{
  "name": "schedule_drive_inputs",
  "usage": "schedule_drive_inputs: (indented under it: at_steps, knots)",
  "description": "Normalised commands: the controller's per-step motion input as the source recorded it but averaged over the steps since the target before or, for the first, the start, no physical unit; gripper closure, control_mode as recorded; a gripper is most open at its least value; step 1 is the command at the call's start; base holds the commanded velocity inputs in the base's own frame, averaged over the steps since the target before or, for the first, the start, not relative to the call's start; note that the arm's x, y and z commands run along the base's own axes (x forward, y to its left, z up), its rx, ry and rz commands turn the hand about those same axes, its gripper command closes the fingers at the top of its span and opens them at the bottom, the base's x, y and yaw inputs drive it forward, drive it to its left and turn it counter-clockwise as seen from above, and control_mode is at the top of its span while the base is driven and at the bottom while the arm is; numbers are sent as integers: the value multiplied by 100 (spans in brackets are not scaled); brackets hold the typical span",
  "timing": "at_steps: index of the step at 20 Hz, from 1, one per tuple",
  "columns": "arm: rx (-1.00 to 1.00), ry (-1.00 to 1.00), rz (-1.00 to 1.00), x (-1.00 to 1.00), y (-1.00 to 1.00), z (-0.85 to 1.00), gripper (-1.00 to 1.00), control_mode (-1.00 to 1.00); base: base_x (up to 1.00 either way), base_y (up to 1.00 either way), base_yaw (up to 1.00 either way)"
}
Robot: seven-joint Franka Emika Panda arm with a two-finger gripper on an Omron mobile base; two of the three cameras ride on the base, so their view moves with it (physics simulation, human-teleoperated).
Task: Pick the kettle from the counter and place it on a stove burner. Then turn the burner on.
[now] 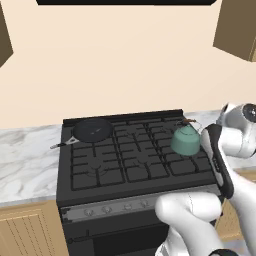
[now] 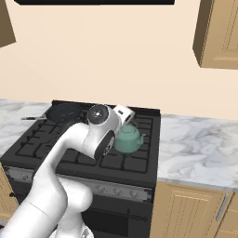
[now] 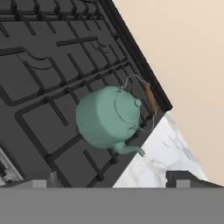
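As I look down thru the hand cam, the kettle (image 3: 108,118) sits on the black grate of the stove's right side, over a burner (image 3: 87,131) near the right edge, w/ its spout pointing toward the marble counter (image 3: 162,157). Its wire handle is folded down toward the back, the brown wooden piece lying just beside the stove's rear rim. Fingertips of the gripper (image 3: 113,183) show at the bottom of that view, set wide apart, one each side, nothing between them, and well clear of the kettle.

From the left base cam I see the kettle (image 1: 185,141) on the right rear part of the grate, the arm's forearm just right of it. A black frying pan (image 1: 93,129) sits on the rear left burner, handle sticking out left. Knobs (image 1: 127,206) line the front panel of the stove (image 1: 75,197).

From the right base cam the kettle (image 2: 128,139) is just right of the wrist, spout facing the counter (image 2: 200,144).
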Motion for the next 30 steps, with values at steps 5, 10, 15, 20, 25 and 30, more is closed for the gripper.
schedule_drive_inputs:
  at_steps: [5,10,15,20,25,30]
  knots:
    - [23,-28,-5,-100,-32,-26,-100,-100,0,0,0]
    - [29,-27,-5,-100,-42,-40,-100,-100,0,0,0]
    - [24,-13,0,-82,-39,-70,-100,-100,0,0,0]
    - [20,5,0,-9,1,-70,-100,-100,0,0,0]
    - [33,0,0,0,5,-85,-100,-100,0,0,0]
    - [51,0,-3,-2,0,-83,-100,-100,0,0,0]
